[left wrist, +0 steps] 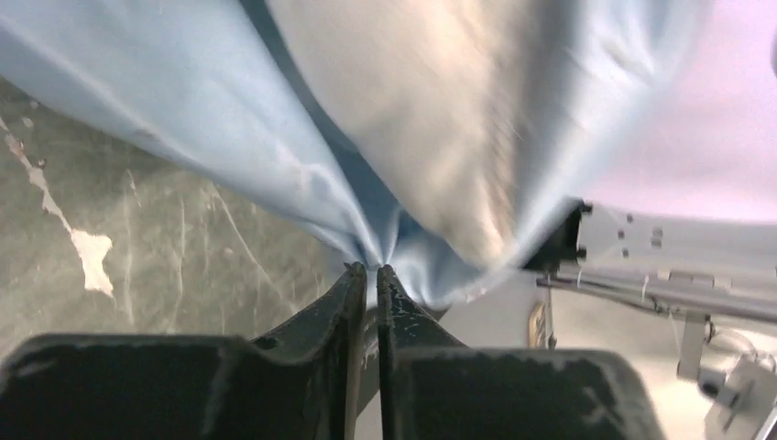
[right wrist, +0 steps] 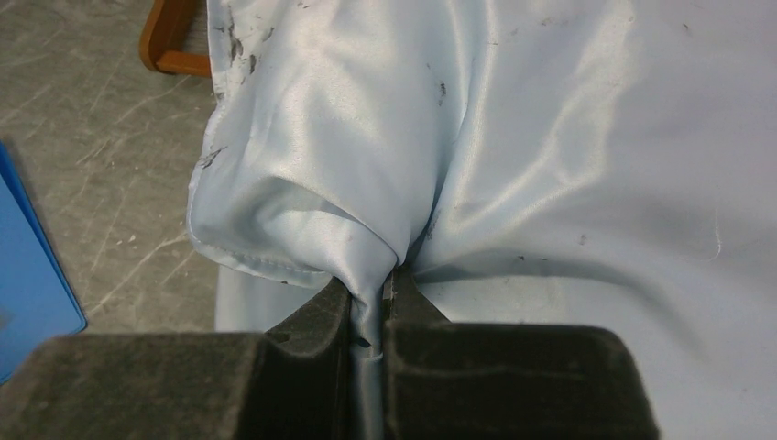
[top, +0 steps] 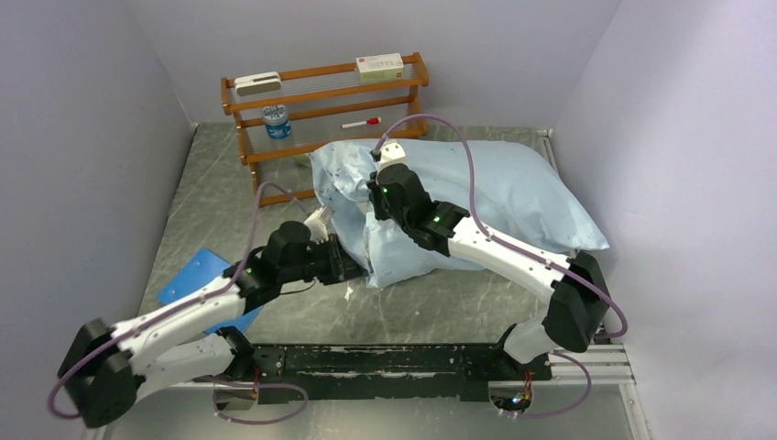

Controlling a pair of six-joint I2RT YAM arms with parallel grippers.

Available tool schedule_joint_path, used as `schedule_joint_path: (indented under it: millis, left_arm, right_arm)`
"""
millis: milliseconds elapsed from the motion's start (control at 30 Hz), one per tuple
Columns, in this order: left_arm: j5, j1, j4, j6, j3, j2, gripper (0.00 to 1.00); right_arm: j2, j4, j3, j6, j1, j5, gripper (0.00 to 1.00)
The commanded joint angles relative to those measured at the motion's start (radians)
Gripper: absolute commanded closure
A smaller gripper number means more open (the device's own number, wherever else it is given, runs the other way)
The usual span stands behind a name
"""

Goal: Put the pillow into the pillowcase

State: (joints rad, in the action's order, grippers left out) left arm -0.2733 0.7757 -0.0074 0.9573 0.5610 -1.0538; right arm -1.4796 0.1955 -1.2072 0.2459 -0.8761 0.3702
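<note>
The light-blue pillowcase [top: 513, 192] lies bulging across the back right of the table, its open wrinkled end toward the middle. My left gripper [top: 353, 270] is at that end's lower edge, shut on a pinch of the pillowcase [left wrist: 183, 110]; the left wrist view shows the cloth fanning out from the left gripper [left wrist: 368, 269]. An off-white, blurred surface between the folds looks like the pillow [left wrist: 440, 119]; elsewhere the pillow is hidden under the fabric. My right gripper [top: 377, 188] sits on top of the bundle, and the right wrist view shows this gripper [right wrist: 371, 289] shut on a gathered fold of pillowcase [right wrist: 568, 137].
A wooden rack [top: 321, 101] stands at the back with a box, a cup and a marker on its shelves. A flat bright-blue rectangle [top: 197, 280] lies at the left under my left arm. Grey walls close in on both sides.
</note>
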Motion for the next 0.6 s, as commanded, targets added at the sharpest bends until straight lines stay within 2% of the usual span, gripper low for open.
schedule_joint_path:
  millis: [0, 67, 233, 267, 367, 467, 567]
  left_arm:
    - [0.028, 0.038, -0.233, 0.012, -0.062, 0.168, 0.9]
    - [0.05, 0.045, -0.313, 0.027, -0.085, 0.248, 0.95]
    - [0.127, 0.046, -0.484, 0.065, -0.112, 0.39, 0.95]
    - [0.147, 0.046, -0.511, 0.071, -0.105, 0.396, 0.91]
    - [0.203, 0.046, -0.491, 0.055, -0.069, 0.399, 0.64]
    - [0.187, 0.046, -0.262, -0.072, -0.072, 0.403, 0.42]
    - [0.119, 0.046, 0.03, -0.238, -0.112, 0.365, 0.33]
  right_arm:
    - [-0.004, -0.128, -0.01, 0.009, 0.005, 0.006, 1.0]
    - [-0.005, -0.128, -0.013, 0.008, 0.005, 0.003, 1.0]
    - [-0.009, -0.121, -0.018, 0.015, 0.006, 0.006, 1.0]
    - [-0.007, -0.123, -0.016, 0.019, 0.005, 0.003, 1.0]
    - [0.005, -0.126, -0.011, 0.027, 0.005, -0.005, 1.0]
    - [0.015, -0.119, -0.009, 0.032, 0.006, -0.009, 1.0]
    - [0.029, -0.12, -0.001, 0.039, 0.004, -0.023, 1.0]
